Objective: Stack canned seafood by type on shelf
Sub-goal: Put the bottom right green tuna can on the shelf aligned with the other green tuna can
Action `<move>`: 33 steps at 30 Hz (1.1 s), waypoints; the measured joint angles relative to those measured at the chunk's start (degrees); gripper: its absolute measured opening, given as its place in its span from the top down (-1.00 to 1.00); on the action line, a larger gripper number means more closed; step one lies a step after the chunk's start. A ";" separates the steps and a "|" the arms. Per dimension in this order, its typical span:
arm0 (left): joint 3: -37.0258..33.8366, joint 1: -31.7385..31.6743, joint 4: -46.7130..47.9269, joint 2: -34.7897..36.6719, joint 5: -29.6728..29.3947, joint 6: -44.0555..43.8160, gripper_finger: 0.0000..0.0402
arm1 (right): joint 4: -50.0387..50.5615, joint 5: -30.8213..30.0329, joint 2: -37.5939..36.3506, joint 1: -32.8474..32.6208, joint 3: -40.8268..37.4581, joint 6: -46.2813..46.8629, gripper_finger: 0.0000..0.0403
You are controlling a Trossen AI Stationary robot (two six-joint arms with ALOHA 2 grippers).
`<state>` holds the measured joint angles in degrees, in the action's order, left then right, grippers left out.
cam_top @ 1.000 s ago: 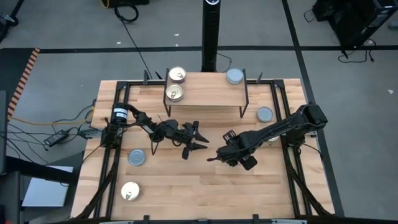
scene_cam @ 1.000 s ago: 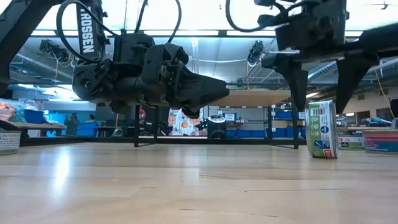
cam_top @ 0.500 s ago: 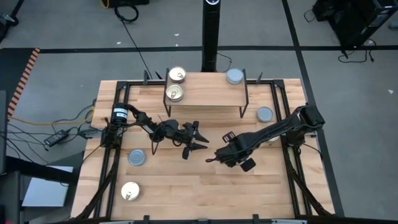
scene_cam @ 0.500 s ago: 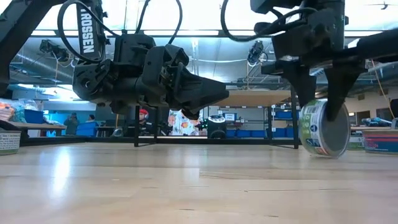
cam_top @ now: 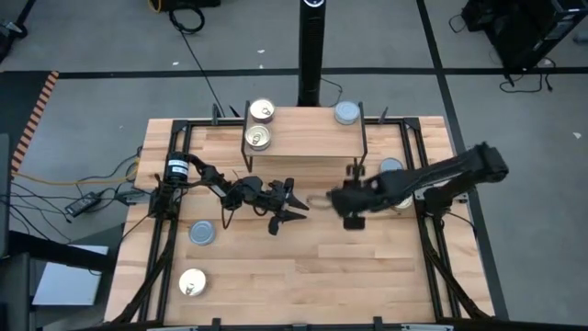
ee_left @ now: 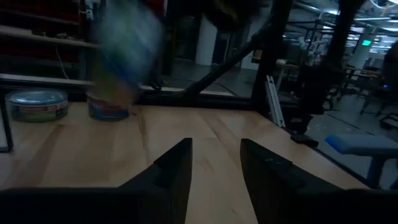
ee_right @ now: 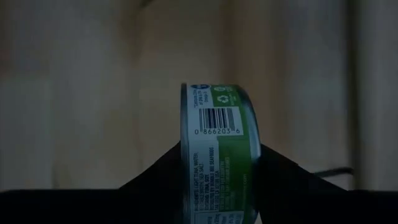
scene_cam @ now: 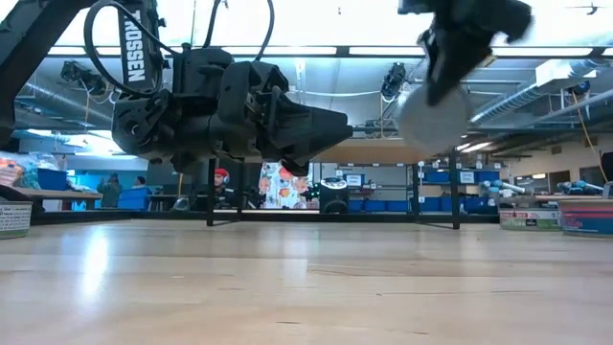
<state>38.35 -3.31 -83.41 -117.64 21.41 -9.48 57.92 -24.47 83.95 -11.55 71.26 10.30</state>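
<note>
My right gripper (cam_top: pixel 323 200) hangs above the table's middle, just in front of the shelf (cam_top: pixel 303 145), shut on a tin with a green label (ee_right: pixel 217 149). The low view shows this tin (scene_cam: pixel 433 117) high off the wood. The shelf, a light-wood board on black wire legs, carries two gold-lidded tins (cam_top: pixel 262 111) (cam_top: pixel 257 138) at its left end and a blue-grey one (cam_top: pixel 346 112) at its right. My left gripper (cam_top: pixel 292 204) stays open and level beside the held tin, with nothing between its fingers (ee_left: pixel 177 168). My right gripper pinches the tin between its two fingers, one on each flat face (ee_right: pixel 186 155). The tin's labelled side wall (ee_right: pixel 219 134) faces the wrist camera. The fingers slant down from the table's right. The tin stands on edge in the hold, lifted clear of the table.
Loose tins lie flat on the tabletop: a blue-grey one (cam_top: pixel 391 168) right of the shelf, another blue-grey one (cam_top: pixel 202 233) and a gold one (cam_top: pixel 192 282) near the left front. The left wrist view shows two tins (ee_left: pixel 37 104) (ee_left: pixel 109 106) on the wood beyond the fingers.
My right gripper stood open around a tin standing on edge on the table, then shut on it. It has risen and gone toward the far edge and the shelf, rolling its wrist. The tin is now lifted clear.
</note>
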 joint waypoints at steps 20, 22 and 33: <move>0.00 0.04 0.14 0.00 1.25 -0.25 0.29 | -21.57 18.67 -5.74 38.98 -0.02 3.26 0.27; 0.00 0.04 0.14 0.00 1.49 -0.59 0.29 | -21.23 21.72 -4.53 40.97 -0.02 3.63 0.27; 0.00 0.04 0.14 0.00 1.84 -1.26 0.29 | -20.94 22.31 -1.17 43.54 0.09 4.01 0.07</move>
<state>38.35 -3.27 -83.26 -117.64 23.24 -10.74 36.98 -2.16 82.78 31.99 71.36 14.32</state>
